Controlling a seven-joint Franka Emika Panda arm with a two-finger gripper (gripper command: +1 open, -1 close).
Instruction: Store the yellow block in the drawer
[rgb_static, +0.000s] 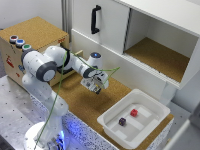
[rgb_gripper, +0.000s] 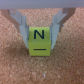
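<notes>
The yellow block (rgb_gripper: 41, 41) is a small bright yellow cube marked with a black "N". In the wrist view it sits between my two fingers (rgb_gripper: 22, 26), which press on its sides, with the cork surface (rgb_gripper: 15, 65) below it. In the exterior view my gripper (rgb_static: 97, 84) is over the cork board (rgb_static: 85, 102), in front of the white cabinet, and the block is hidden in the fingers there. The cork-topped wooden box (rgb_static: 32, 31) stands at the exterior view's left. Its drawer and black bar handle partly show behind my arm.
A white cabinet (rgb_static: 112, 30) with a black vertical handle (rgb_static: 95, 20) and an open compartment (rgb_static: 157, 57) stands behind. A white plastic tub (rgb_static: 150, 107) at the exterior view's lower right holds a red cube (rgb_static: 134, 112) and a dark purple cube (rgb_static: 122, 121). Coloured buttons (rgb_static: 19, 42) sit on the box.
</notes>
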